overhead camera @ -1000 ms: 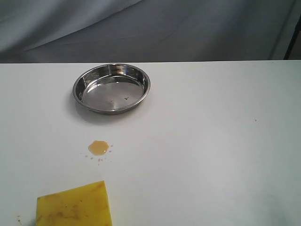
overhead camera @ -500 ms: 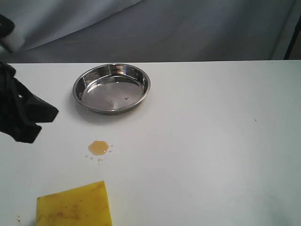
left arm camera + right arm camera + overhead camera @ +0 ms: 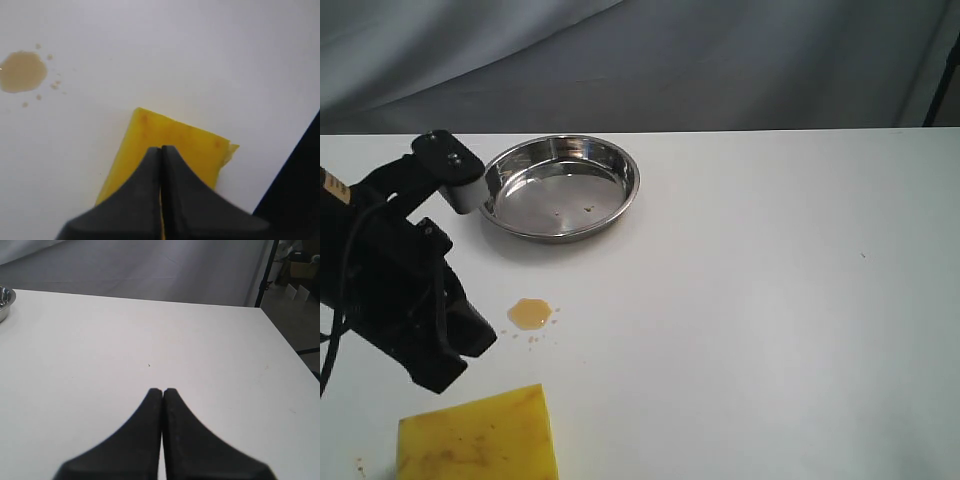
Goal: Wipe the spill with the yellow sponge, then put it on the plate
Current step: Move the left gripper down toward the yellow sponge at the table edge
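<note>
The yellow sponge (image 3: 480, 437) lies flat at the table's front left edge, also seen as the yellow sponge (image 3: 150, 140) in the left wrist view. A small amber spill (image 3: 530, 314) with droplets sits between it and the steel plate (image 3: 492, 203) farther back; the spill (image 3: 22, 71) shows in the left wrist view too. My left gripper (image 3: 448, 368) hangs well above the table near the sponge's back edge, shut and holding nothing; the left gripper (image 3: 161, 149) has its fingertips pressed together. My right gripper (image 3: 163, 390) is shut over bare table, out of the exterior view.
The white table (image 3: 770, 300) stretches wide to the right. Its right edge (image 3: 285, 340) and a dark stand leg (image 3: 265, 275) show in the right wrist view. A grey cloth backdrop (image 3: 720, 60) hangs behind the table.
The left arm has come in from the left edge and moved forward and down, now hovering over the sponge beside the spill. Sponge, spill and plate have not moved.
</note>
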Controlling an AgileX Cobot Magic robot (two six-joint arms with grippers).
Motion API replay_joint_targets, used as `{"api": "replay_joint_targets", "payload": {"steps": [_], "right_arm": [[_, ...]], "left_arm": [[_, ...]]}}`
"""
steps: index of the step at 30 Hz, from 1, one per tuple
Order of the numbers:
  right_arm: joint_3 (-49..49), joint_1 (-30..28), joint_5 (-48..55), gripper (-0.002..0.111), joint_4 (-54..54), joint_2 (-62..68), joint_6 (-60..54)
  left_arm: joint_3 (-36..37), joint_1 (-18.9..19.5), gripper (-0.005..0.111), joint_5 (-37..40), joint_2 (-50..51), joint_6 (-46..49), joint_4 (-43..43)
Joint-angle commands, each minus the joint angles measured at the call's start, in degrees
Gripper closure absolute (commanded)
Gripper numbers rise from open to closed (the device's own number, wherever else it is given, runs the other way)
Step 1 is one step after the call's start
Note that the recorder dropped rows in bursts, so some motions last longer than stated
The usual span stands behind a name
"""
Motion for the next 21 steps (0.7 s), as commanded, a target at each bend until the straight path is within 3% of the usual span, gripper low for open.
{"api": "replay_joint_targets", "payload": {"steps": [1, 21], "right_arm": [[0.2, 0.1, -0.2, 0.108, -0.4, -0.3, 0.3], [0.2, 0.1, -0.2, 0.108, -0.4, -0.3, 0.3]], "left_arm": [[-0.3, -2.0, 0.106, 1.3, 0.0, 1.7, -0.5], [-0.3, -2.4, 0.106, 2.7, 0.0, 3.3, 0.9]]}}
